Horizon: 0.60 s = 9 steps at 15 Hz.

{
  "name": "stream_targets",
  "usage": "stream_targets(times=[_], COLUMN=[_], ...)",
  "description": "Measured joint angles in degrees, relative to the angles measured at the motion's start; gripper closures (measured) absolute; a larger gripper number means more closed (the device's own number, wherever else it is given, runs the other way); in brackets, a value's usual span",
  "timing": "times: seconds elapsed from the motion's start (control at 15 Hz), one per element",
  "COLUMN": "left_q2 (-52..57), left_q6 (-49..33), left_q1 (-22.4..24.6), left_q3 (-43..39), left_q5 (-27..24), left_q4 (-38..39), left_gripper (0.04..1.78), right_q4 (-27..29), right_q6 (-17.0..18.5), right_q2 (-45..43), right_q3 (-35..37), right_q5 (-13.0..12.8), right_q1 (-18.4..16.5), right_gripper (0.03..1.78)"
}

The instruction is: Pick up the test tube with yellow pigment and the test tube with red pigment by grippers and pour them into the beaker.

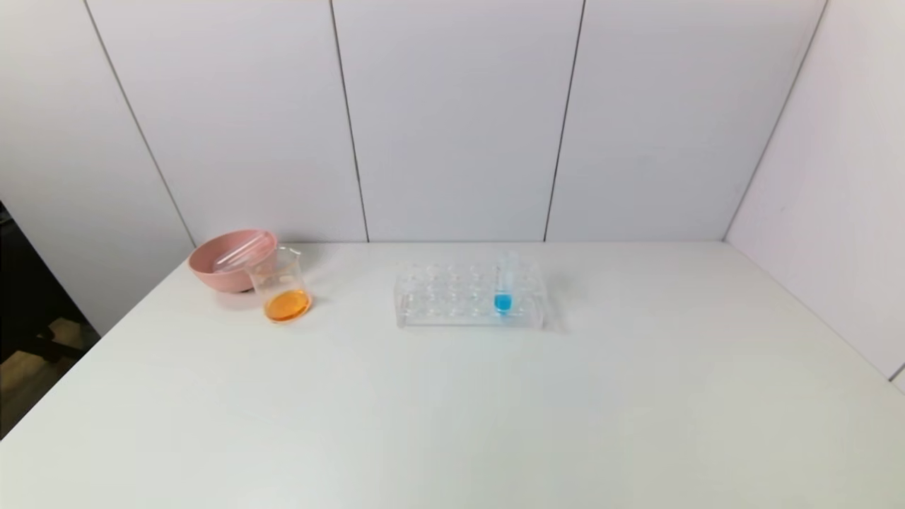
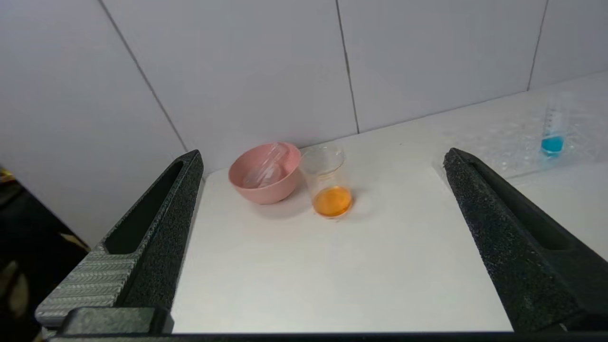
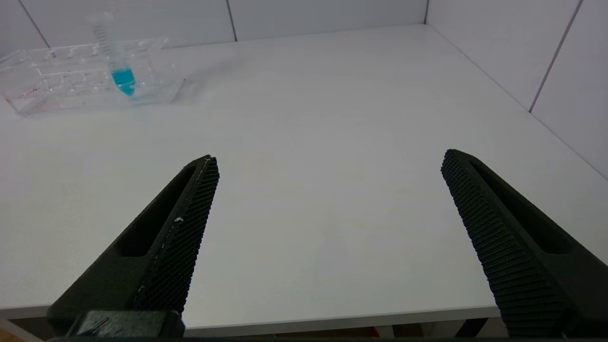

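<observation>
on the worktop our beaker holds orange liquid beside the pink bowl with emptied tubes, so we judge pouring done, left claw and right claw both spread, pulled back.

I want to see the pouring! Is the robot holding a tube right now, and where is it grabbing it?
Nothing is held. The left end effector and the right end effector are both open and empty above the table.

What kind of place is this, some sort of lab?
Probably a mock chemistry bench: a white table holds a clear tube rack with one blue-liquid tube, a beaker of orange liquid and a pink bowl.
</observation>
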State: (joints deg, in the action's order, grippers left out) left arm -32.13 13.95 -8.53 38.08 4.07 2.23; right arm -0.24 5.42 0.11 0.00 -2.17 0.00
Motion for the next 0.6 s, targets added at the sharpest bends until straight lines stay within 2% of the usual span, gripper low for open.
stream_targets(times=[0.13,0.27,0.47,0.6], left_q2=[6.40,11.96,20.29,25.99], left_q6=[1.90,2.08,0.20,-3.95], left_q1=[3.63,7.38,8.35,8.37], left_q3=[0.83,0.22,-3.36,-7.30], left_q5=[1.73,1.16,-1.90,-3.94], left_q4=[-5.75,-7.50,-7.59,-7.27], left_gripper=[0.06,0.06,0.06,0.06], right_q4=[0.00,0.00,0.00,0.02], right_q6=[0.00,0.00,0.00,0.00], right_q2=[0.00,0.00,0.00,0.00], right_q3=[0.00,0.00,0.00,0.00], right_q5=[-0.02,-0.02,-0.02,-0.02], right_q1=[0.00,0.00,0.00,0.00], right_gripper=[0.10,0.10,0.10,0.10])
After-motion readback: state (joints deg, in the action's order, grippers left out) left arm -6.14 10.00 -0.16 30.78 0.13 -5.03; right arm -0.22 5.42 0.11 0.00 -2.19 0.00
